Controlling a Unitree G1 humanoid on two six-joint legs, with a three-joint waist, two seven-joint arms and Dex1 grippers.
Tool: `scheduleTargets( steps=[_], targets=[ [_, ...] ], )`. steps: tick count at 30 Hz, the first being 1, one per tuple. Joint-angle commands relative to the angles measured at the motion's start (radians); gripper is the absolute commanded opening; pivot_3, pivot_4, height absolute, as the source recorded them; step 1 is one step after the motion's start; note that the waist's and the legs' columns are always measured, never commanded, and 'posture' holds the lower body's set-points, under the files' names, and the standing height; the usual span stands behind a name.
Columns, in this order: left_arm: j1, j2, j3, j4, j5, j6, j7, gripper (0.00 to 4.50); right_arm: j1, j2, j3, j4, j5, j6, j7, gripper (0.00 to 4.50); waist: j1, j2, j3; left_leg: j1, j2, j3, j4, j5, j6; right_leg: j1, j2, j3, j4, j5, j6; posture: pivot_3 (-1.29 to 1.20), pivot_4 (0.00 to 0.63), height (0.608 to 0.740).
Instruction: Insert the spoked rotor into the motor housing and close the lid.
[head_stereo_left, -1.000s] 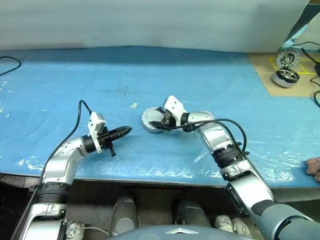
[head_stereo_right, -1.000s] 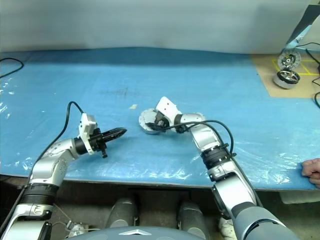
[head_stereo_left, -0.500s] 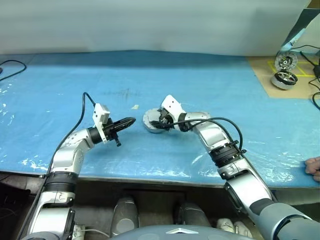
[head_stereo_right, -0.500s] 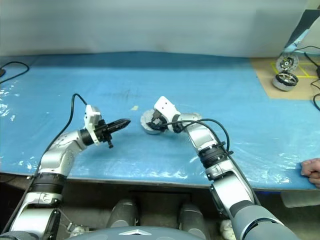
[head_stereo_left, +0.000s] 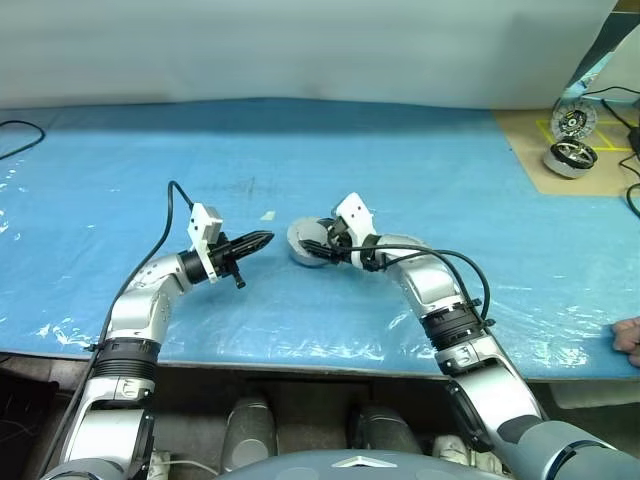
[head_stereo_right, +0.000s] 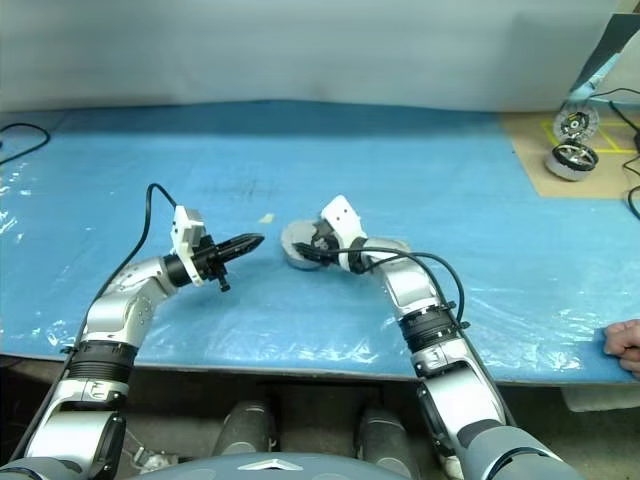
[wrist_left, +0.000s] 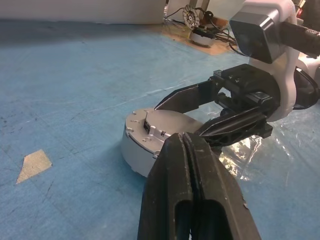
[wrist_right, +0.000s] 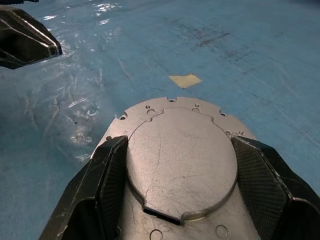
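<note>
The right gripper (wrist_right: 177, 200) has its two black fingers (wrist_right: 107, 185) spread wide around the motor housing's lid, one on each side; whether they press it is hard to tell. The lid (wrist_right: 180, 160) lies flat on the housing, plain grey face up, at mid-table (head_stereo_left: 150, 150). The left gripper (head_stereo_left: 258, 240), clenched and empty, points right from just left of the housing. A spare motor (head_stereo_left: 571, 158) sits far right.

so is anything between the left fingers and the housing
Nothing visible. The shut left fingers point at the housing across bare blue mat; the right gripper already straddles the housing's lid from the other side.
</note>
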Motion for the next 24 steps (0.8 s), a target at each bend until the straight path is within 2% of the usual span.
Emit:
scheduleTargets(
  steps=[1, 9, 13, 20, 24],
  targets=[
    [-0.016, -0.006, -0.008, -0.024, 0.005, -0.014, 0.006, 0.04, 0.037, -0.034, 0.039, 0.059, -0.050, 0.028, -0.004, 2.94, 0.000, 0.000, 0.000, 0.000, 0.000, 0.000, 0.000, 0.000, 0.000, 0.000, 0.000, -0.001, 0.000, 0.000, 0.000, 0.00, 0.150, 0.740],
    [-0.081, -0.057, -0.067, 0.106, 0.108, -0.105, 0.050, 0.04, 0.078, -0.091, 0.120, 0.009, -0.046, 0.078, 0.109, 2.94, 0.000, 0.000, 0.000, 0.000, 0.000, 0.000, 0.000, 0.000, 0.000, 0.002, 0.000, -0.002, -0.002, 0.000, 0.000, 0.00, 0.150, 0.740],
    [-0.130, -0.082, -0.121, 0.240, 0.210, -0.202, 0.091, 0.04, 0.089, -0.102, 0.117, 0.001, -0.046, 0.082, 0.113, 2.94, -0.001, 0.000, 0.000, 0.000, 0.000, -0.001, -0.001, 0.000, 0.000, 0.002, 0.001, -0.002, -0.001, 0.000, 0.001, 0.00, 0.150, 0.740],
    [-0.162, -0.124, -0.150, 0.349, 0.246, -0.270, 0.070, 0.04, 0.085, -0.095, 0.093, -0.018, -0.030, 0.105, 0.104, 2.94, 0.002, -0.001, 0.000, 0.002, 0.000, -0.002, -0.002, 0.000, 0.000, 0.005, 0.000, -0.003, -0.001, 0.000, 0.001, 0.00, 0.150, 0.740],
    [-0.156, -0.128, -0.159, 0.345, 0.236, -0.255, 0.023, 0.04, 0.092, -0.103, 0.096, -0.030, -0.038, 0.101, 0.099, 2.94, 0.005, -0.001, 0.000, 0.003, -0.001, -0.002, -0.002, 0.000, 0.000, 0.006, -0.001, -0.003, -0.001, 0.000, 0.001, 0.00, 0.150, 0.740]
  ],
)
